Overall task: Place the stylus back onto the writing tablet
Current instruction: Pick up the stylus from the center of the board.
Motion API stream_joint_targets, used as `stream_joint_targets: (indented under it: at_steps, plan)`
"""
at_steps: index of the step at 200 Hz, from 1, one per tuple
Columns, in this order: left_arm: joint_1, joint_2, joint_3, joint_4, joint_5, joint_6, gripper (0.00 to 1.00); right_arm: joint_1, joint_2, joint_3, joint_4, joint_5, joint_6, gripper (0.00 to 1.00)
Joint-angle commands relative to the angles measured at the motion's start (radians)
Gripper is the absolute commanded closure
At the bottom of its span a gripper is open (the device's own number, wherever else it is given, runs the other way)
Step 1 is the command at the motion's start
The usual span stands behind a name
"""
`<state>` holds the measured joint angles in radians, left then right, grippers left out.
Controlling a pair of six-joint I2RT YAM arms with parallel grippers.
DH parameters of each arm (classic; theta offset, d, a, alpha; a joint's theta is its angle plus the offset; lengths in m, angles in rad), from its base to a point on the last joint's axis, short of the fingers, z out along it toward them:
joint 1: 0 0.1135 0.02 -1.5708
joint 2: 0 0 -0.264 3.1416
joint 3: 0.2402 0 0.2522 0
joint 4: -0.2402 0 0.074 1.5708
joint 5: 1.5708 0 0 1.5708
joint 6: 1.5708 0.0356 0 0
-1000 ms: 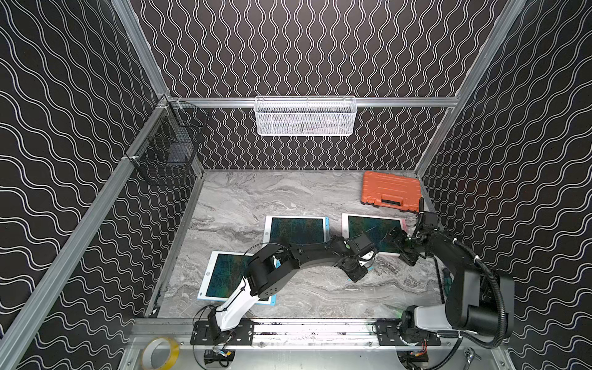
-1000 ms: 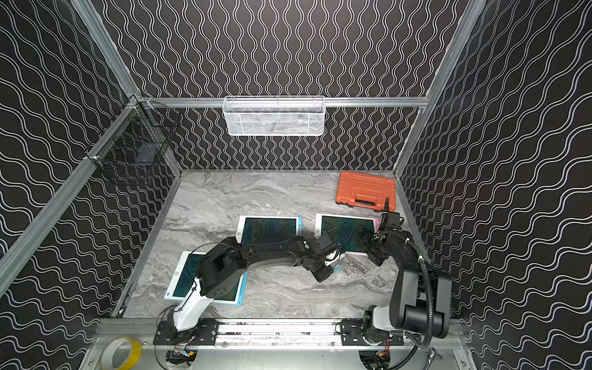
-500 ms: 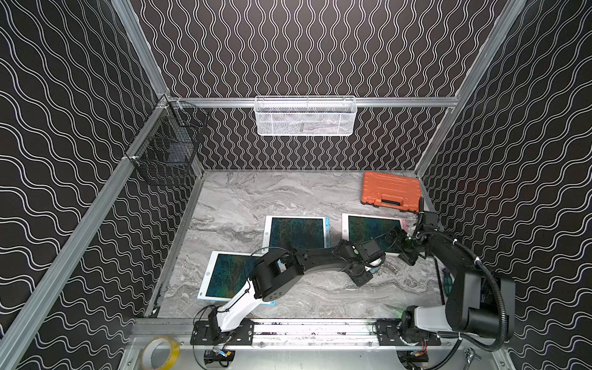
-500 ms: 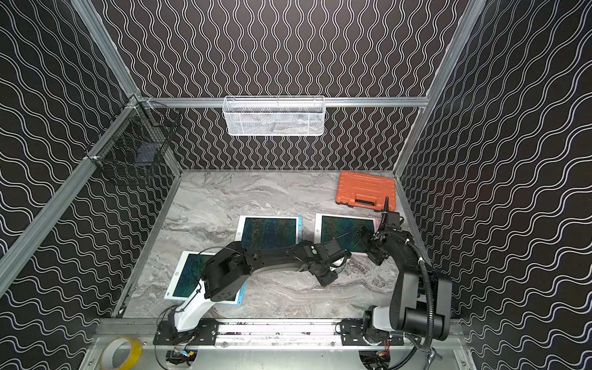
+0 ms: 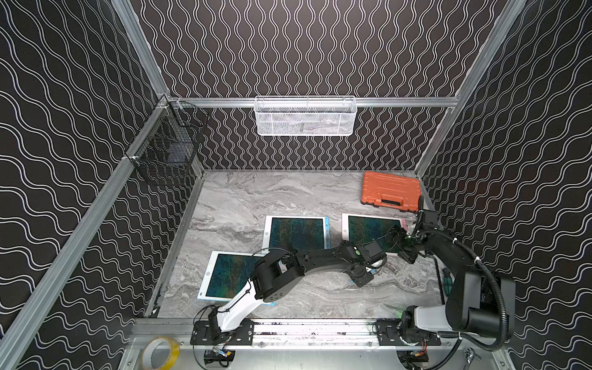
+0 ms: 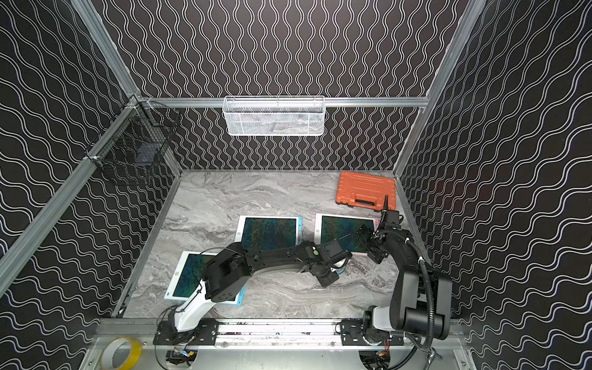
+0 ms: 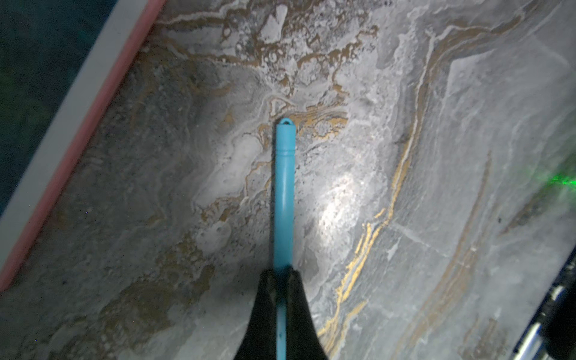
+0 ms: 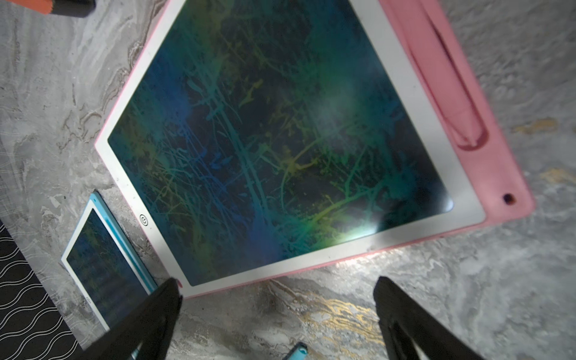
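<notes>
A light blue stylus [image 7: 284, 193] is pinched between the shut jaws of my left gripper [image 7: 282, 274] and sticks out over the marble, low above it. In a top view that gripper [image 5: 362, 276] sits just in front of the pink-edged writing tablet [image 5: 371, 229]. This tablet carries no stylus in its side slot. Two blue-edged tablets lie further left, one in the middle [image 5: 296, 232] and one at the front left [image 5: 230, 272], partly under the left arm. My right gripper [image 5: 404, 244] hangs open over the pink tablet's near right corner, holding nothing.
An orange case [image 5: 390, 191] lies at the back right. A white mesh basket [image 5: 306, 117] hangs on the back wall and a black wire basket [image 5: 166, 150] on the left wall. A tape roll [image 5: 160, 352] lies outside the front rail. The two grippers are close together.
The left gripper has shifted slightly right and towards the front, and its jaws have closed on the blue stylus. The right arm has hardly moved and stays open.
</notes>
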<state>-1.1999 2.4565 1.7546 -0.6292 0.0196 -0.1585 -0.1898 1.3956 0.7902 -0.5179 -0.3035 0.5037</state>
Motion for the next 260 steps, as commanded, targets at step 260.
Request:
stream_joint_targets:
  at_steps: [260]
  plan:
    - [-0.105, 0.001, -0.141, -0.290, -0.179, -0.097, 1.00, 0.074, -0.009, 0.067, -0.037, 0.067, -0.041, 0.02]
